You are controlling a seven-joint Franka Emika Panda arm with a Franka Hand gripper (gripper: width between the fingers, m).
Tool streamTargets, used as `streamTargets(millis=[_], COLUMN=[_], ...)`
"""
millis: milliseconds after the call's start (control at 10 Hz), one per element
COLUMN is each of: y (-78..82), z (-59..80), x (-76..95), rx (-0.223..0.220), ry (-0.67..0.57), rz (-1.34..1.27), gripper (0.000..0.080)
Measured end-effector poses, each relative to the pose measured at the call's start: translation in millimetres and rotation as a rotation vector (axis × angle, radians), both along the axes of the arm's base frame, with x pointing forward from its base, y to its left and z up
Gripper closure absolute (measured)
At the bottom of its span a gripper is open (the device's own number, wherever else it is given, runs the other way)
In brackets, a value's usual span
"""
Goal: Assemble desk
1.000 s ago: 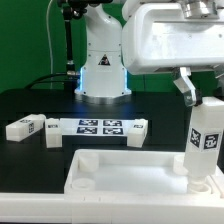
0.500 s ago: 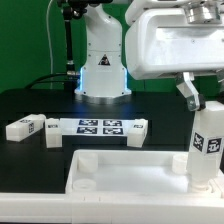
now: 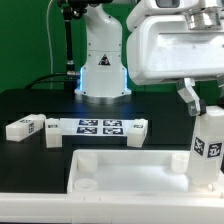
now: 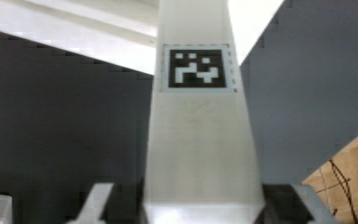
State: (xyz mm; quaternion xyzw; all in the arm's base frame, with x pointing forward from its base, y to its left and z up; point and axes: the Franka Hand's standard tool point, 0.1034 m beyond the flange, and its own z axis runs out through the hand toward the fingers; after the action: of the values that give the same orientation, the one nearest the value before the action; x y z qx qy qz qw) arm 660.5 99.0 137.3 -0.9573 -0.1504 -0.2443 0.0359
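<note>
My claw [image 4: 192, 204] grips a white square-section leg [image 4: 197, 140], with a finger [image 4: 101, 203] pressed against each flank. The leg runs straight out from my claw with its broad face turned toward me. Well along that face sits a small black-and-white square tag [image 4: 197, 68]. The dark worktop [image 4: 51, 130] shows on both sides of the leg. On one side, out near the leg's far end, a slanting white band of the tabletop [image 4: 87, 40] crosses the worktop. Close beside my other finger there is a wood-coloured patch [image 4: 348, 175]; I cannot tell what it is.
</note>
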Motion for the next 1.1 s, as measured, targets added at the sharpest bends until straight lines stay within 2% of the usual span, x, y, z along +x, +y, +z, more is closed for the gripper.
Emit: streamTargets(millis=[300, 400, 500, 700, 1100], y=[2.2, 1.9, 1.9, 2.0, 3.5], z=[0.2, 0.2, 0.2, 0.2, 0.6], x=[0.0, 0.2, 0.2, 0.2, -0.7], rx=[0.001, 0.001, 0.001, 0.001, 0.001], ry=[-0.044, -0.043, -0.043, -0.043, -0.043], rz=[-0.002, -0.002, -0.002, -0.002, -0.001], gripper=[0.0511, 0.0436, 0.0436, 0.0178, 0.0151])
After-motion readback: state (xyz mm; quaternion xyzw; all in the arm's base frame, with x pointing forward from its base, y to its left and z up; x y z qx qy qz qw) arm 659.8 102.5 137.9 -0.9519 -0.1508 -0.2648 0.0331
